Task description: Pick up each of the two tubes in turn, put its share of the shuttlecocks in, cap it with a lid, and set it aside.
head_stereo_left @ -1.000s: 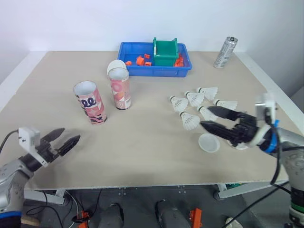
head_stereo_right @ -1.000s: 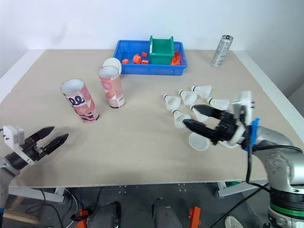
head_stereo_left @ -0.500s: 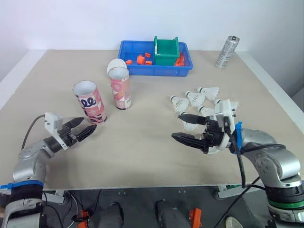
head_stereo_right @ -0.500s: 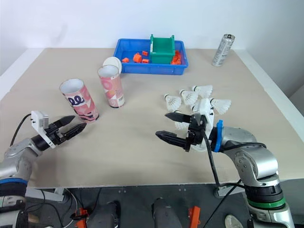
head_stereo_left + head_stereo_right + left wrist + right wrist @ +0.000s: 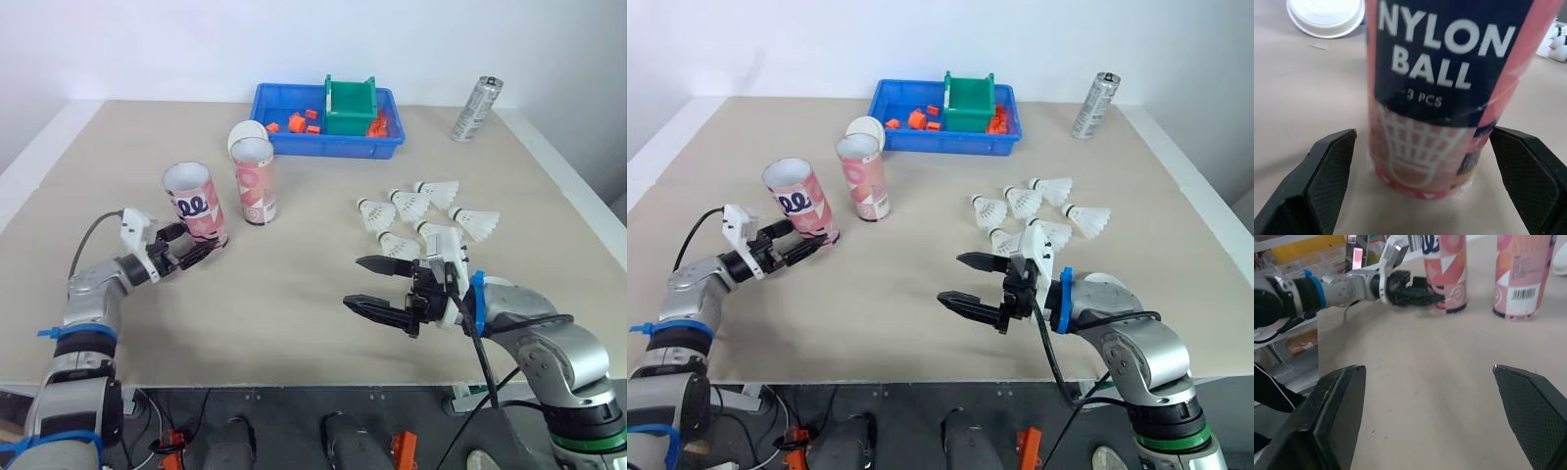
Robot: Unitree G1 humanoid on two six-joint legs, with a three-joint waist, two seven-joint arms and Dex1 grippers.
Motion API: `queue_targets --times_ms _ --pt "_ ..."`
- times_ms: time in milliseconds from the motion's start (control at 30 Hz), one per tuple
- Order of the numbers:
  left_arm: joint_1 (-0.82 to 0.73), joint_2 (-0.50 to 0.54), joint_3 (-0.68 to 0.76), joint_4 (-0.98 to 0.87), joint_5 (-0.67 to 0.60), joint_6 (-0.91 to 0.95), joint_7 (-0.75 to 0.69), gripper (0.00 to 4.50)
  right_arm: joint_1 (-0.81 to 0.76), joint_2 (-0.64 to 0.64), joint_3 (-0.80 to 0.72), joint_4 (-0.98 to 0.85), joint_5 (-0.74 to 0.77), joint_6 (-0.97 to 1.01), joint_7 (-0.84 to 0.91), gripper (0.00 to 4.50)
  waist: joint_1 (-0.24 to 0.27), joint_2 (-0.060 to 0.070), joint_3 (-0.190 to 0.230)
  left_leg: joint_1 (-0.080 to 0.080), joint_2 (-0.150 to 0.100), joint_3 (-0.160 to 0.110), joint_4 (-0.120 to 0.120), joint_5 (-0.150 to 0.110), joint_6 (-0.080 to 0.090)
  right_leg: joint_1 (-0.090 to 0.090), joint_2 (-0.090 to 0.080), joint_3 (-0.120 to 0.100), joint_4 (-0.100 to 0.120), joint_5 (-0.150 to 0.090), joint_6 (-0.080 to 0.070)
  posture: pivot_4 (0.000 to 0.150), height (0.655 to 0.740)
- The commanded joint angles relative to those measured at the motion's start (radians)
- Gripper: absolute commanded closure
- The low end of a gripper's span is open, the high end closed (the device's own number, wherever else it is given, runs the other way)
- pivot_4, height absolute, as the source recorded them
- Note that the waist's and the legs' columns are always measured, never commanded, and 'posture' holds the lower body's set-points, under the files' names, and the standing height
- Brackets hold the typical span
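**Left gripper at the foot of the near tube, jaws apart**

Left gripper [image 5: 199, 245] is low at the base of the near tube [image 5: 196, 201]. Its two fingers [image 5: 1327, 171] are spread, one on each side of the tube, and not closed on it. Right gripper [image 5: 950, 277] hovers over the table [image 5: 294, 294] with jaws wide apart, holding nothing.

The near tube reads "NYLON BALL" and "3 PCS" in white on a dark band, with a shuttlecock drawing on pink below. It stands upright with an open top. The second tube [image 5: 255, 181] stands beside it, pink, with a barcode. A white lid [image 5: 241, 132] leans behind it. The shuttlecocks [image 5: 407, 204] lie in a loose group, well apart from the tubes.

One second ago the left gripper was on the table's left side, a short way from the tube. The right gripper was then at the shuttlecocks and is now nearer the middle.
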Motion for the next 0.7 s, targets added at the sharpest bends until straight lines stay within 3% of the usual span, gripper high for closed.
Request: queue_targets --times_ms 33,400,700 --pt "-0.053 -0.017 -0.012 0.038 0.027 -0.062 -0.005 0.0 -0.001 -0.006 -0.025 -0.051 0.017 -0.01 -0.003 0.03 0.0 0.0 0.0 0.0 0.0 0.0 0.0 0.0 0.0 0.0 0.0 0.0 0.0 0.0 0.0 0.15 0.7367" --pt "-0.107 -0.037 -0.012 0.133 0.075 -0.145 0.027 0.0 -0.001 -0.009 -0.049 -0.055 0.015 -0.017 -0.026 0.03 -0.001 0.0 0.0 0.0 -0.001 -0.004 0.0 0.0 0.0 0.001 0.001 -0.001 0.0 0.0 0.0 0.15 0.7367" --pt "-0.122 -0.046 -0.01 0.14 0.08 -0.162 0.029 0.0 -0.043 0.045 -0.137 -0.035 0.111 0.003 -0.087 0.03 0.0 0.0 0.0 0.0 -0.001 -0.007 0.001 0.0 0.0 0.002 0.001 -0.004 0.001 0.0 0.0 0.15 0.7367"
